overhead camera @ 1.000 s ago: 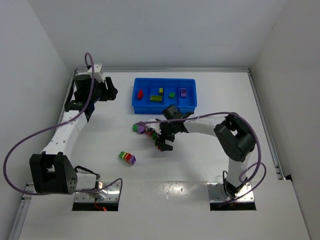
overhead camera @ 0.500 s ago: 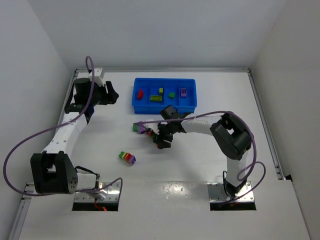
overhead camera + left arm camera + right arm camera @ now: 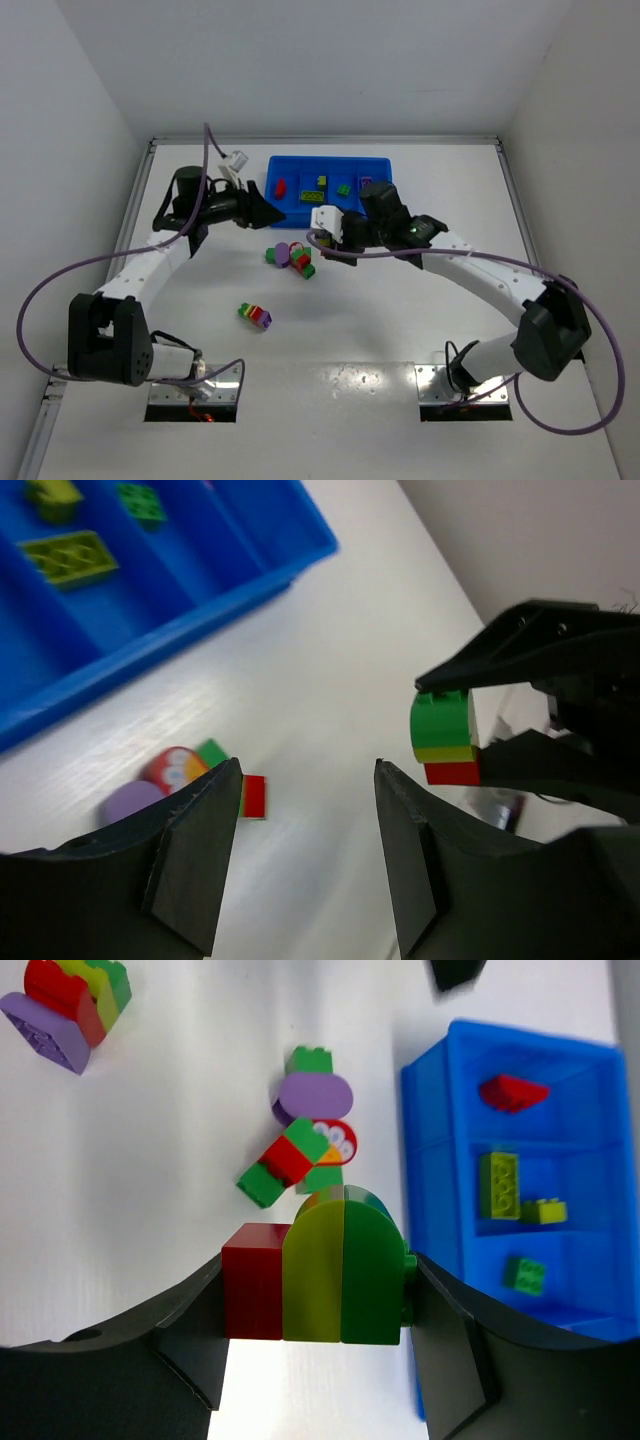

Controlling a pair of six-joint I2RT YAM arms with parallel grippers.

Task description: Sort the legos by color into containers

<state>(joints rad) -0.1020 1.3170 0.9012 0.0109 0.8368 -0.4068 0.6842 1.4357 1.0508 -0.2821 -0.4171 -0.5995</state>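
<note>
Here, we are looking at the right gripper, and it is squeezing a little stack of three bricks tight between its two fingers. The stack is showing red at one end, yellow in the middle and green with a round top at the other end. It is hanging up over the white table, just beside the near wall of the blue tray.

The left gripper is pointing at that stack from the other side. Its two fingers are standing apart, and we are seeing nothing between them. It is sitting close to the right gripper but is not touching it.

Inside the tray, a red brick is lying in the first box on the left, as the top camera sees it. Two yellow bricks are lying in the next box, a green brick in the third, and a purple brick in the last one.

On the table, a small pile of purple, green and red bricks is lying near the tray, close by the held stack. A second stack, with purple, red, yellow and green in it, is lying farther from the tray, all by itself.
</note>
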